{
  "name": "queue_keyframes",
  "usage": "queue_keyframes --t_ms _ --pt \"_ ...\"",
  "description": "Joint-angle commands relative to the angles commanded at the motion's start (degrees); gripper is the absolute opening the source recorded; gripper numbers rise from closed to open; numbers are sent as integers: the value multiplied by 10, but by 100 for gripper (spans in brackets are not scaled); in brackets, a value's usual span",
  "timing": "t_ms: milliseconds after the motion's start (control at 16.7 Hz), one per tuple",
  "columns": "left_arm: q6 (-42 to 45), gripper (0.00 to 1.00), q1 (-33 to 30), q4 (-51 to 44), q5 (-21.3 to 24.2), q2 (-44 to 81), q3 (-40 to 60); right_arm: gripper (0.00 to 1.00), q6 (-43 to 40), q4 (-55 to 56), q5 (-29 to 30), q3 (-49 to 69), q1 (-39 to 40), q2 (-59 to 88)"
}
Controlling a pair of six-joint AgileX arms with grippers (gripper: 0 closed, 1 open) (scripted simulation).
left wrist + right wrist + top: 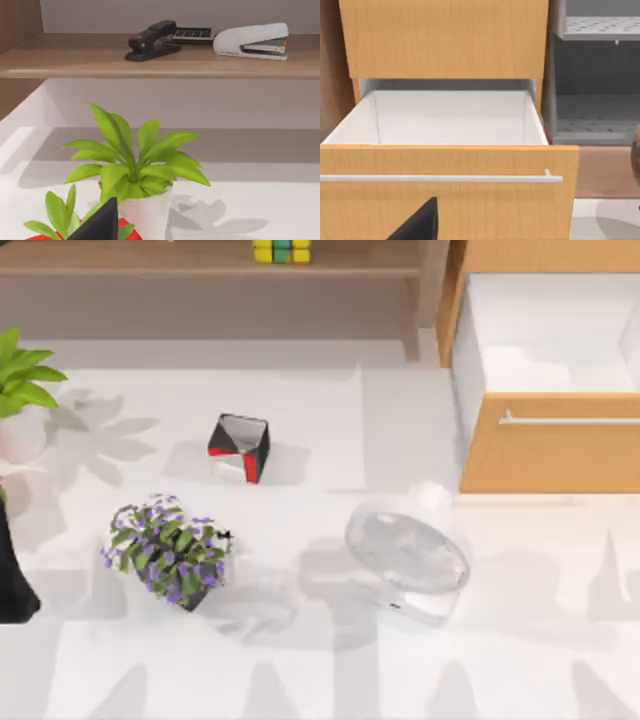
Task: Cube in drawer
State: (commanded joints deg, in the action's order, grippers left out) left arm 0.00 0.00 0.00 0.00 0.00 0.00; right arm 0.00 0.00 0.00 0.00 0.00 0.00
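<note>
The cube (281, 251) sits on the wooden shelf (150, 260) at the back of the desk (330, 670), its yellow, green and blue tiles showing at the top edge of the top view. It is well apart from the drawer (550, 445), which stands pulled out at the back right of the desk, its white inside bare and its silver bar handle (570, 421) running across the light-orange front.

From my right wrist I look straight at that drawer front (445, 165) and its handle (440, 178), with the open white box behind it. A dark part of my right arm pokes in at the lower edge there, but I cannot tell how my right jaws stand.

My left arm is at the far left edge of the desk, a dark shape low on that side in the top view. From my left wrist I see a green plant in a white pot (132, 165) on the desk, and behind it a shelf carrying a black stapler (152, 41) and a white stapler (251, 41). I cannot tell how my left jaws stand either.

On the desk lie a red, black and white block (239, 447) left of centre, a purple-flowered plant (168, 552) in front of it, and a small white fan standing near the drawer front.
</note>
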Motion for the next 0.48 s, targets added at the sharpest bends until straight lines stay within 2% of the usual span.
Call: queue_keyframes --t_ms 240,480 --pt "0 100 0 0 0 0 0 100 0 15 5 17 13 17" --pt "0 100 0 0 0 0 0 100 0 89 36 110 76 121"
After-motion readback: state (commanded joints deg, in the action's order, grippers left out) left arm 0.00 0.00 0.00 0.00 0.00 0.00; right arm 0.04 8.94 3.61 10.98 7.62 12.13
